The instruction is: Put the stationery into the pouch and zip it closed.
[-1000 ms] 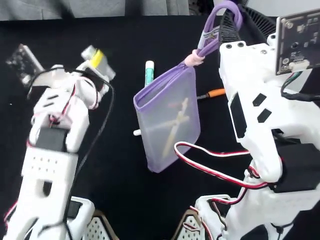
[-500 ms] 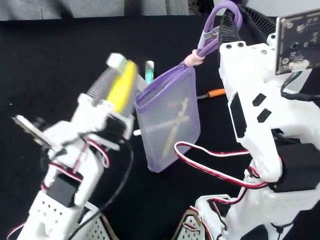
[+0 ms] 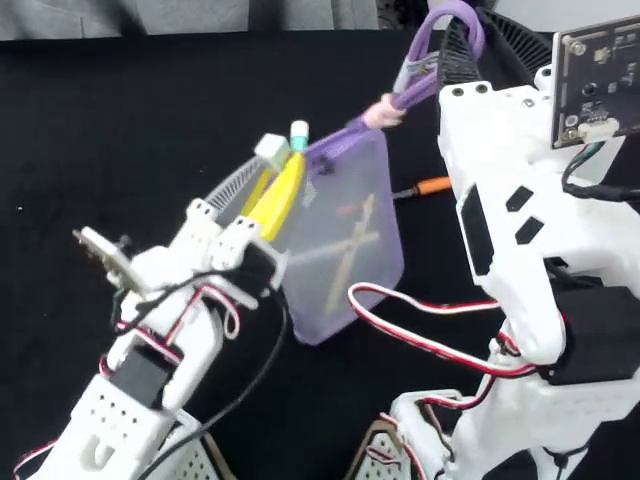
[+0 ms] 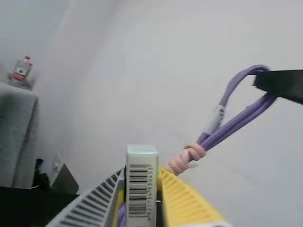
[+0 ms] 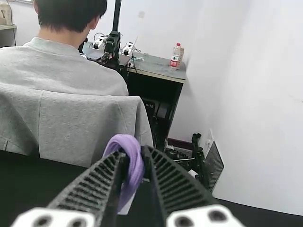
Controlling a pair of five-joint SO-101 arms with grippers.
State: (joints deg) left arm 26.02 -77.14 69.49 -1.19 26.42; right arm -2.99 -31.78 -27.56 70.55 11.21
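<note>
Purple strap (image 4: 236,124) is pinched by right end effector (image 5: 135,153) while left end effector (image 4: 142,174) clamps box (image 3: 272,150) at pouch (image 3: 345,240) mouth.

Purple pouch (image 3: 345,250) hanging; white box (image 3: 272,150) at mouth.

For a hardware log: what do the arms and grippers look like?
The left arm and right arm have white shells, black motors, red-white-black wires. Left gripper has one grey, one yellow ribbed finger; right gripper has black ribbed fingers.
</note>
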